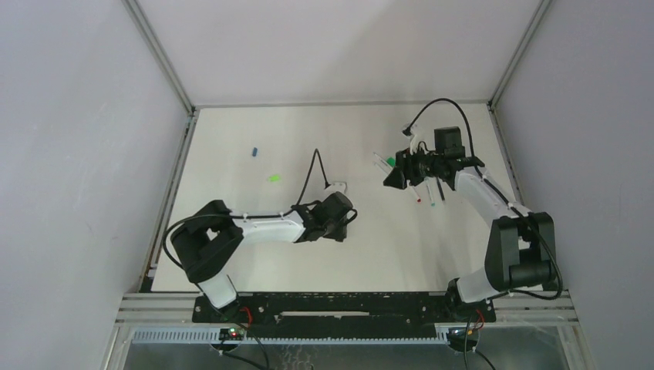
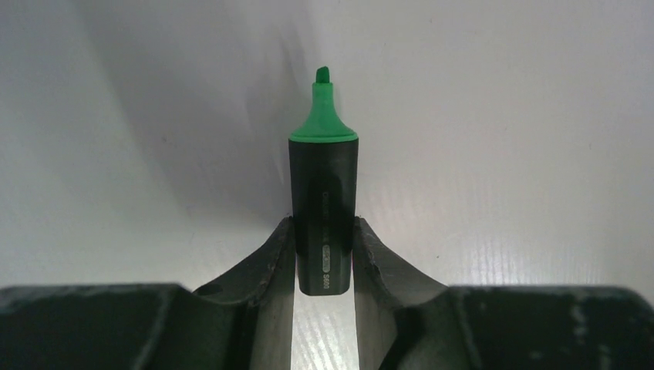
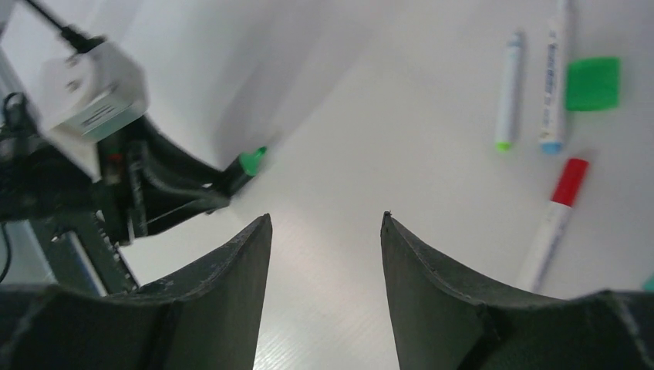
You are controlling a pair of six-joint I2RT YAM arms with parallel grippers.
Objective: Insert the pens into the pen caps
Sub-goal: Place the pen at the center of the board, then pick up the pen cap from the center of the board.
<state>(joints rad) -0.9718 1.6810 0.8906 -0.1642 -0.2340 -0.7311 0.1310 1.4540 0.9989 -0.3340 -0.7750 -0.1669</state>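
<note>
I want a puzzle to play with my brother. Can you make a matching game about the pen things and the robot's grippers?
1 black marker
2 blue cap
3 red-ended pen
4 right gripper

A open, holding nothing
B on the table, right side
C clamped in the left gripper
D on the table, left side

Pairs: 1-C, 2-D, 3-B, 4-A

- Black highlighter (image 2: 324, 216), green tip bared, is sitting clamped in the left gripper (image 2: 324, 225), well apart from the square green cap (image 3: 592, 83).
- Green-tipped pen (image 3: 507, 92) and blue-tipped pen (image 3: 552, 85) are lying parallel just beside that cap.
- Red-ended pen (image 3: 557, 216) is lying slanted near it.
</note>
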